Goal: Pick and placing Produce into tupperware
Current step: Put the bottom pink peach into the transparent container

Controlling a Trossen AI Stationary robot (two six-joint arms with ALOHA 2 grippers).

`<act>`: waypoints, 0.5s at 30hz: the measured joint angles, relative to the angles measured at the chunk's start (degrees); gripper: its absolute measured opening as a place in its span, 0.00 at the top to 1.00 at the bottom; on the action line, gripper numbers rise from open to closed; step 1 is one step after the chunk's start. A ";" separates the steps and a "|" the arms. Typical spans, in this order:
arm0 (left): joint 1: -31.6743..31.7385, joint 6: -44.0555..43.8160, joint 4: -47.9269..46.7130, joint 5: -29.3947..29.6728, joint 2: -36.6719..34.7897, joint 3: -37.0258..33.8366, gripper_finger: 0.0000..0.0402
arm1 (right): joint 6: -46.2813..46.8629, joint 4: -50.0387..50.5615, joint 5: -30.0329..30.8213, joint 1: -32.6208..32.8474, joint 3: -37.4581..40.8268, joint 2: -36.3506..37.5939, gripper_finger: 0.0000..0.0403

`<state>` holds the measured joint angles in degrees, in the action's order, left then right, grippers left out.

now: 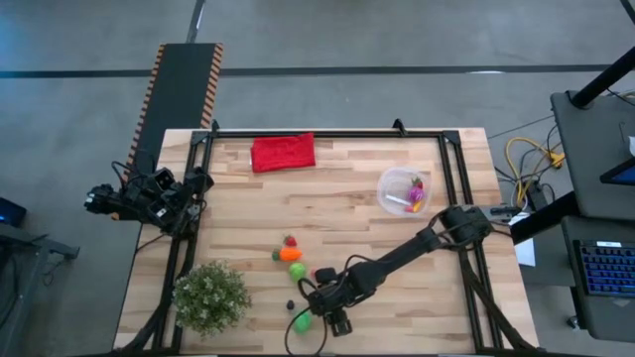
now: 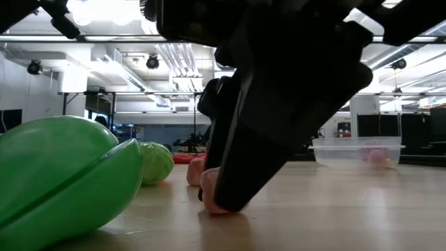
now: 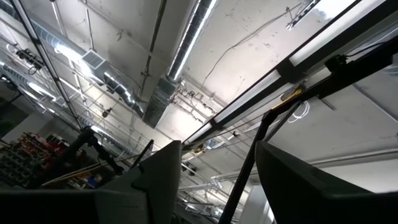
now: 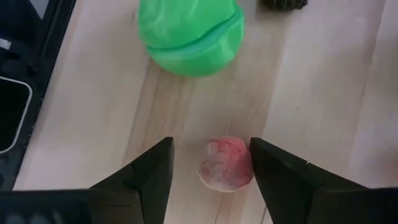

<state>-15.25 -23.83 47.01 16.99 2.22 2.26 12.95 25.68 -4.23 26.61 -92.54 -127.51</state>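
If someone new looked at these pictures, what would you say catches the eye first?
Probably the right gripper, low at the table's near edge with its open fingers either side of a small pink piece of produce, a big green piece just to its left. Next, the clear tupperware near the right side, already holding a few pieces, and the red cloth at the far edge.

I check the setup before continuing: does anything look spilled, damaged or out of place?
Nothing stands out. The tupperware stands upright with produce inside, the red cloth lies flat, and the right gripper straddles a pink piece on the table.
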 joint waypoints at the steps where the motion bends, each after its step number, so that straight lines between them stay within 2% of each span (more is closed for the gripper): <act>1: -0.02 0.00 -0.07 0.00 0.00 0.00 0.52 | -0.06 0.01 0.21 0.00 -0.03 -0.11 0.50; 8: -0.02 0.00 -0.08 0.00 0.00 -0.02 0.52 | -0.13 0.15 2.46 0.04 -0.10 -0.43 0.51; 15: -0.02 0.04 -0.21 0.00 0.00 -0.02 0.52 | -0.16 0.69 3.00 0.00 -0.10 -0.43 0.64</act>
<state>-15.27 -23.80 46.80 16.99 2.22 2.24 12.80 26.37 -1.23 26.61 -92.64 -127.94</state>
